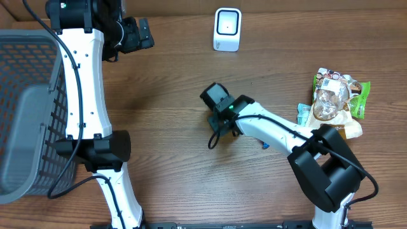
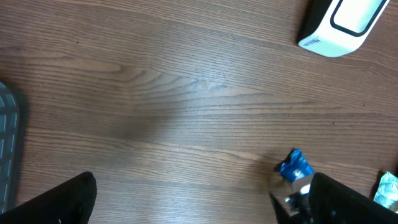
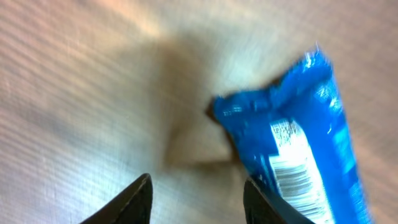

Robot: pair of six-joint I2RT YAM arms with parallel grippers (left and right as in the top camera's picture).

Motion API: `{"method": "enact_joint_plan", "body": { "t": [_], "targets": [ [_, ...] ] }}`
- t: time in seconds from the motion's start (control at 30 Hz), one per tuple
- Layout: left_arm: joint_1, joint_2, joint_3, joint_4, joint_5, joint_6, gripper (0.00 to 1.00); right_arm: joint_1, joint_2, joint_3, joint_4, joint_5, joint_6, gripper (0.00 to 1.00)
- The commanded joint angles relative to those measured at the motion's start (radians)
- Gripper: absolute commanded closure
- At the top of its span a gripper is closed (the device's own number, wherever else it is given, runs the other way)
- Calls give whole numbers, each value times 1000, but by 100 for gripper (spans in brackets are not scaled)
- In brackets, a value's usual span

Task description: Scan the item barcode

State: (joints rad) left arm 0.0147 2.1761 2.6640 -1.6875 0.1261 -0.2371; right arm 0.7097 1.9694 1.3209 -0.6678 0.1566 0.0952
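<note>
— What sort of place do we seem to be in?
— We would call it a mock shop checkout inside a robotics lab. We see a small white barcode scanner (image 1: 227, 28) standing on a wood-grain surface (image 1: 165, 89), with a grey mesh basket (image 1: 38, 63) at one side and a heap of packaged snacks (image 1: 334, 102) at the other.
— And the lab part?
— The white left arm (image 1: 86, 83) and right arm (image 1: 270, 127) work the surface, and we see a blue packet (image 3: 298, 143) bearing a barcode.
</note>
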Motion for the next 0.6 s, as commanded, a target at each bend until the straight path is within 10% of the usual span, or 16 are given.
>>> {"method": "enact_joint_plan", "body": {
  "t": [0.0, 0.27, 0.4, 0.57],
  "targets": [
    [-4, 1, 19, -2, -3, -14, 0, -32, -23, 89, 4, 45, -44, 48],
    [-4, 1, 19, -2, -3, -14, 0, -164, -29, 390, -467, 0, -77, 35],
    [-4, 1, 19, -2, -3, -14, 0, -245, -25, 392, -566, -143, -164, 14],
    [-4, 1, 19, -2, -3, -14, 0, -341, -25, 273, -579, -285, -265, 11]
  ]
}}
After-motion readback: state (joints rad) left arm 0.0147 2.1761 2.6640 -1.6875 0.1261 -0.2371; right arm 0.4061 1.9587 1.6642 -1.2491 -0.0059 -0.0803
